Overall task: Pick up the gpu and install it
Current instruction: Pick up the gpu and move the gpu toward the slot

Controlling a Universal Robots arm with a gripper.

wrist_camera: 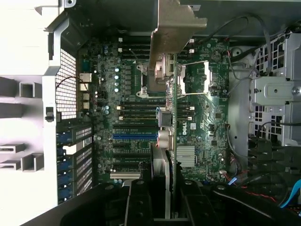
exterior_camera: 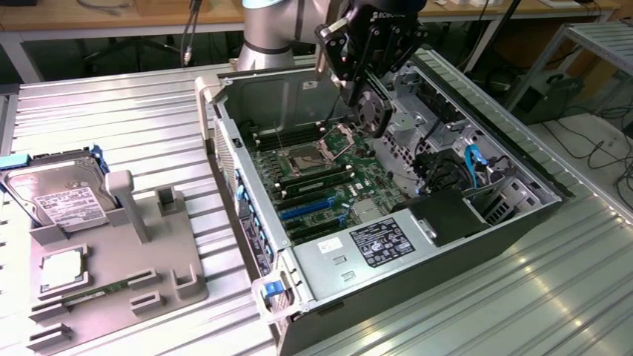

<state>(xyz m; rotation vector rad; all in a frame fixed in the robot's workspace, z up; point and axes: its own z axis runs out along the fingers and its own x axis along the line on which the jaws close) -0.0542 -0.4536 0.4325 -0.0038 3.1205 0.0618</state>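
Observation:
The gpu hangs edge-down over the open computer case, its round black fan facing the exterior view's camera. My gripper is shut on the card's upper edge. In the wrist view the gpu is seen edge-on, with its silvery end bracket at the far end, and my gripper clamps it between two black fingers. The card floats above the green motherboard, over the processor socket, clear of the blue expansion slot.
A grey fixture tray at the exterior view's left holds a silver hard drive, a narrow green memory stick and a square chip. The power supply, drive cage and cables crowd the case.

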